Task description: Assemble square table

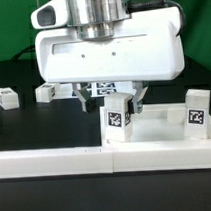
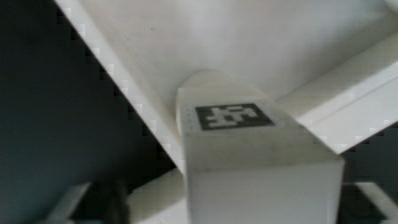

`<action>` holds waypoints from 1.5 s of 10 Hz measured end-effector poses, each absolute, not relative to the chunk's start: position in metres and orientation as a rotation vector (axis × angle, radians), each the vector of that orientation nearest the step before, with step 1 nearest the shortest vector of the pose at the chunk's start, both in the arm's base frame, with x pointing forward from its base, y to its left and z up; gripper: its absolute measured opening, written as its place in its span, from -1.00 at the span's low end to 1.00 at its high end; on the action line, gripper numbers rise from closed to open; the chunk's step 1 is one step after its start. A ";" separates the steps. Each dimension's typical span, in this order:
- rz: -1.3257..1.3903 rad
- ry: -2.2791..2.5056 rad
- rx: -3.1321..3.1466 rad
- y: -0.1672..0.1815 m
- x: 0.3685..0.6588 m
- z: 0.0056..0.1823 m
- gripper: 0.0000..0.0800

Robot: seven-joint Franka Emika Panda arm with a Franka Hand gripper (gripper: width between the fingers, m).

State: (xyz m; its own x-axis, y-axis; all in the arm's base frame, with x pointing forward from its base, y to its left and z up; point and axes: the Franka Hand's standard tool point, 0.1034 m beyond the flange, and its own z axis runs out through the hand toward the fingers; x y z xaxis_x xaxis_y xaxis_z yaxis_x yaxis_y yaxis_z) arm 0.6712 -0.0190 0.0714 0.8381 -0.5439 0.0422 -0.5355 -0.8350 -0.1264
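Note:
The square table's white top (image 1: 160, 133) lies at the exterior view's right of centre, with its raised rim toward the front. One short white tagged leg (image 1: 117, 123) stands upright at its near left corner. A second leg (image 1: 197, 109) stands at the right corner. My gripper (image 1: 116, 109) hangs straight over the first leg, one finger on each side of it. In the wrist view the leg (image 2: 258, 170) rises between the fingers (image 2: 71, 205), and dark gaps show beside it. The jaws are open. The top's rim (image 2: 134, 60) runs away from the leg.
Two loose white tagged legs (image 1: 6, 97) (image 1: 45, 92) lie on the black table at the exterior view's left. A long white rail (image 1: 56, 162) runs across the front, against the table top. The gripper body hides what is behind it.

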 end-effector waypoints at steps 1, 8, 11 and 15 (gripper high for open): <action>-0.116 0.859 -2.906 -0.020 0.671 0.071 -0.03; -0.031 1.801 -2.423 -0.023 0.668 0.070 -0.28; 0.096 2.409 -1.763 -0.017 0.667 0.073 -0.27; 0.105 2.573 -1.522 -0.015 0.667 0.071 -0.26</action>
State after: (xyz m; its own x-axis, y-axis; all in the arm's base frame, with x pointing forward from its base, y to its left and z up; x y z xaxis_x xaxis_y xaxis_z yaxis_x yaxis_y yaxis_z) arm 0.6667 -0.0148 0.0714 -0.4740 -0.8651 -0.1639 -0.8756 0.4828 -0.0161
